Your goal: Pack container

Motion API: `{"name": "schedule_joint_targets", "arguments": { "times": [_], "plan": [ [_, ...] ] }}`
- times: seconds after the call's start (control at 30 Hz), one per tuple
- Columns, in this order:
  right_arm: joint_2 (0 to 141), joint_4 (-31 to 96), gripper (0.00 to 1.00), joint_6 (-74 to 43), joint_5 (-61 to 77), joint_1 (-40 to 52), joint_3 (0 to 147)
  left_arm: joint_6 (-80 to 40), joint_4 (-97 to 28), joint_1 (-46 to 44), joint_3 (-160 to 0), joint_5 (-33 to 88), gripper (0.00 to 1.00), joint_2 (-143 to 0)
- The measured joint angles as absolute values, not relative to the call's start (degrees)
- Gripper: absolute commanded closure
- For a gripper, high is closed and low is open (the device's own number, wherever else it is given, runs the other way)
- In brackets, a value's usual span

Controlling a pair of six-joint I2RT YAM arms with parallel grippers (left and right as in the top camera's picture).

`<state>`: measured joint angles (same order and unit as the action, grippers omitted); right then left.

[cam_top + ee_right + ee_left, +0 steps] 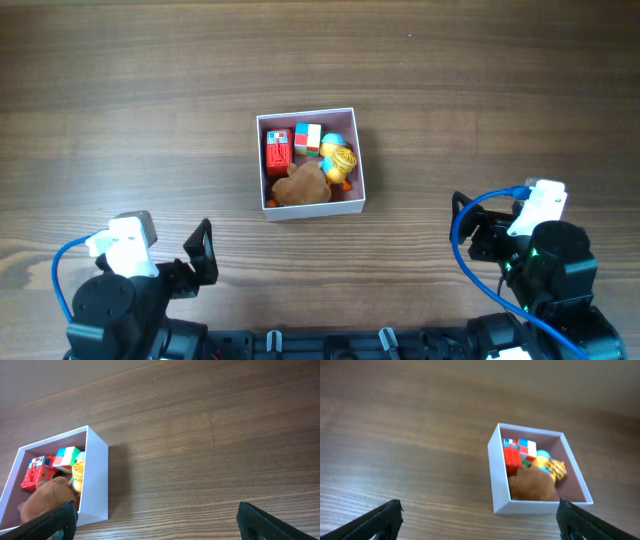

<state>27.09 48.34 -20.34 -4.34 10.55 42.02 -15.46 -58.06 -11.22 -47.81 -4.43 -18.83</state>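
Container [306,112] on table [480,90], toys [300,185] inside; your left gripper [480,512] and right gripper [157,512] both spread wide, holding nothing, well apart from it

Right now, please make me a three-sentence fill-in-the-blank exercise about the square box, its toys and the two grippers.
The brown plush toy lies ____ the square, shallow, pink-lined container.
The container's thin walls are ____.
The left gripper and right gripper are both ____, holding nothing.
Missing words: inside, white, open.
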Motion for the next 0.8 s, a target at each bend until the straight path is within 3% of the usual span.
{"name": "schedule_joint_targets", "arguments": {
  "times": [0.3, 0.5, 0.8],
  "plan": [
    [27.0, 47.72, 0.0, -18.48, -4.19, 10.55, 41.85, -15.59, -62.0, -11.22, -47.79, -4.45, 0.0, -18.85],
    [14.94, 31.2, 0.0, -7.46, 1.1, 10.55, 29.56, -15.59, -62.17, -11.2, -47.75, -4.45, 0.0, -18.83],
    [2.13, 5.58, 0.0, -3.55, 4.21, 10.41, 8.97, -15.59, -62.19, -11.22, -47.72, -4.58, 0.0, -18.83]
  ]
}}
